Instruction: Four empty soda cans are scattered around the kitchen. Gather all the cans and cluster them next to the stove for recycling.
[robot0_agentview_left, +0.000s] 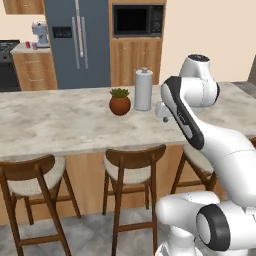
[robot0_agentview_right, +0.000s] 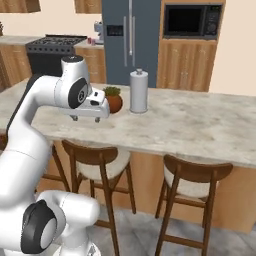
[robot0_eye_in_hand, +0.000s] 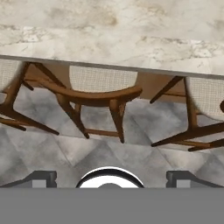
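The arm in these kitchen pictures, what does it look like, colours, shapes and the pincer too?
The arm is built of rounded glossy white segments with dark grey to black joint bands and round dark end caps. No cables show. A white hand block carries the pincer, whose two small dark grey finger tips are blocky and squared.

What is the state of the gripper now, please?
Gripper: open, holding nothing, above the stools beside the counter.

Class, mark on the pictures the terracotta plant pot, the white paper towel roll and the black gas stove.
Round terracotta plant pot (robot0_agentview_left: 120, 105), left base view, on its rounded belly.
White upright paper towel roll (robot0_agentview_left: 143, 90), left base view, mid-side of the roll.
Black gas stove (robot0_agentview_right: 52, 50), right base view, on its front below the grates.
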